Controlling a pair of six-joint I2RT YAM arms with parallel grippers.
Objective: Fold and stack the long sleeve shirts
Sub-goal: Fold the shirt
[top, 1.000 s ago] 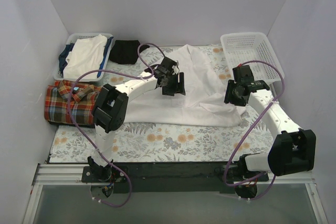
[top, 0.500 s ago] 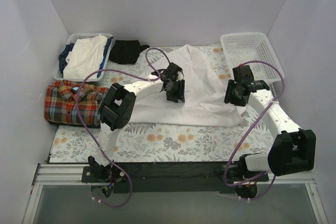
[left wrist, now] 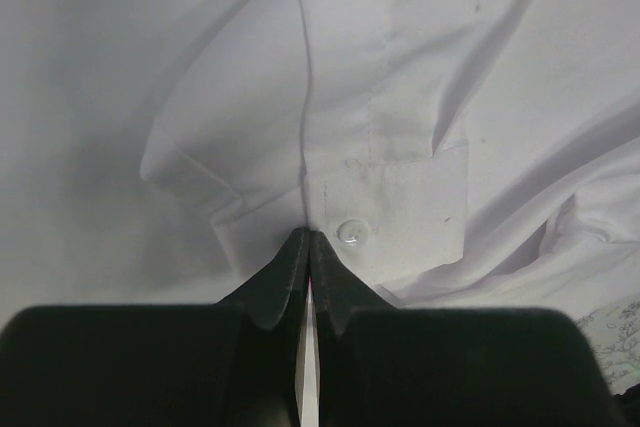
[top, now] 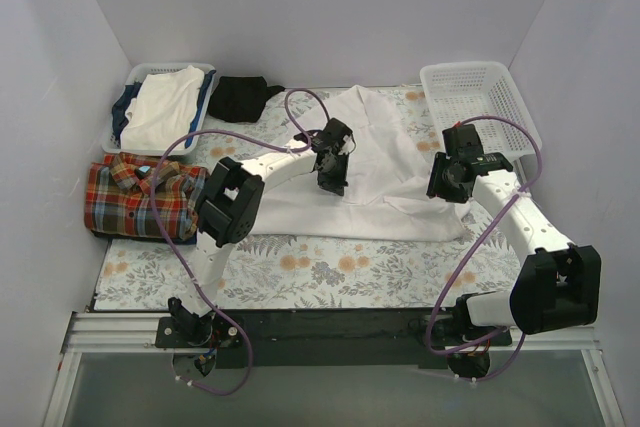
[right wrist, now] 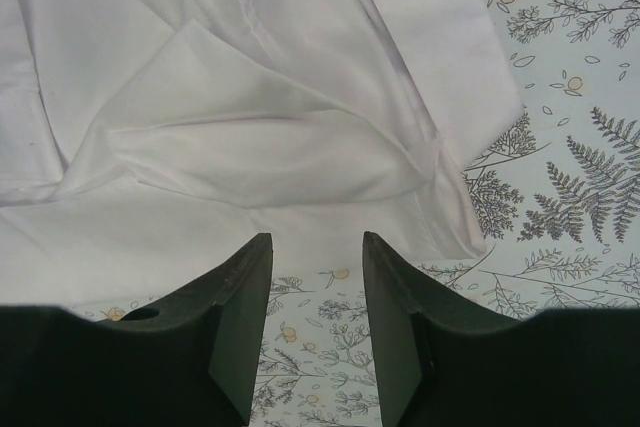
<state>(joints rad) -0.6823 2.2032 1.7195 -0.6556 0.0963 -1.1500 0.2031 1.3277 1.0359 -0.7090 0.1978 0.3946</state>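
Left gripper (top: pixel 334 177) is down on the white shirt (top: pixel 385 147), which lies spread over the middle of the desk, collar toward the far edge. In the wrist view its fingers (left wrist: pixel 285 272) are pressed tight together, the tips (left wrist: pixel 308 237) nipping the shirt right at a sleeve cuff (left wrist: pixel 385 217), just beside the cuff's clear button (left wrist: pixel 351 232). A crease in the cloth runs straight into that pinch.

Over on the right, the right gripper (top: pixel 445 185) hangs at the shirt's right side, near the bottom hem. Jaws partly open, nothing between them (right wrist: pixel 315 247), with rumpled white fabric and the floral tablecloth (right wrist: pixel 560 147) showing beyond.

The plaid shirt (top: pixel 135 197) sits folded at the left edge of the desk, well apart from both grippers. Behind it, in the far left corner, a basket (top: pixel 128 79) holds light and dark clothes, with a black garment (top: pixel 240 97) just beside it. A white basket (top: pixel 470 72) stands in the far right corner.
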